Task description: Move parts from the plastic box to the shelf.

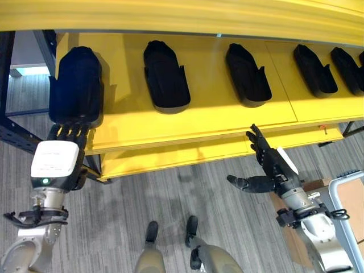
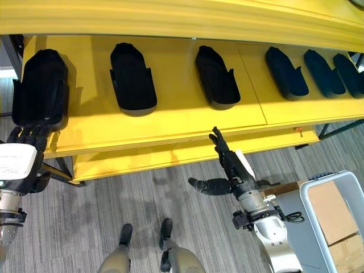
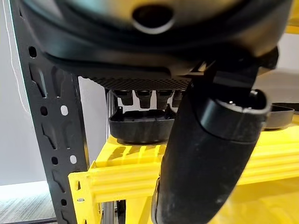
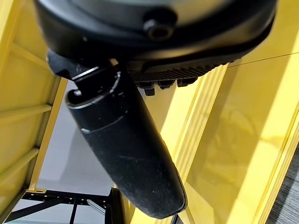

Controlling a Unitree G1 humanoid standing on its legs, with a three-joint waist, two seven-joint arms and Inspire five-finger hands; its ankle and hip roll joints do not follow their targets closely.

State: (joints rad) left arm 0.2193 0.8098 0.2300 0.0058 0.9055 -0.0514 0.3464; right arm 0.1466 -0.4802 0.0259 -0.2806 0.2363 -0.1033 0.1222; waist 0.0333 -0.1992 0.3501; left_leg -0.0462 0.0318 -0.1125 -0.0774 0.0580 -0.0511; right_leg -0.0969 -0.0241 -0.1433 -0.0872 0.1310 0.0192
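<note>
The left robot hand point(image 1: 67, 136), fingers straight, touches the leftmost part point(image 1: 77, 85) on the shelf point(image 1: 216, 116); push it squarely in. The right robot hand point(image 1: 267, 162) hangs open, empty.

Left hand point(image 1: 67, 136) fingertips at near rim of leftmost part point(image 1: 77, 85); grip possibly contact only.

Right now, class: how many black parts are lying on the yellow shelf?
6, in a row: far left by the left hand, second, third, then three close together at the right. The last is cut off; more may lie beyond.
</note>
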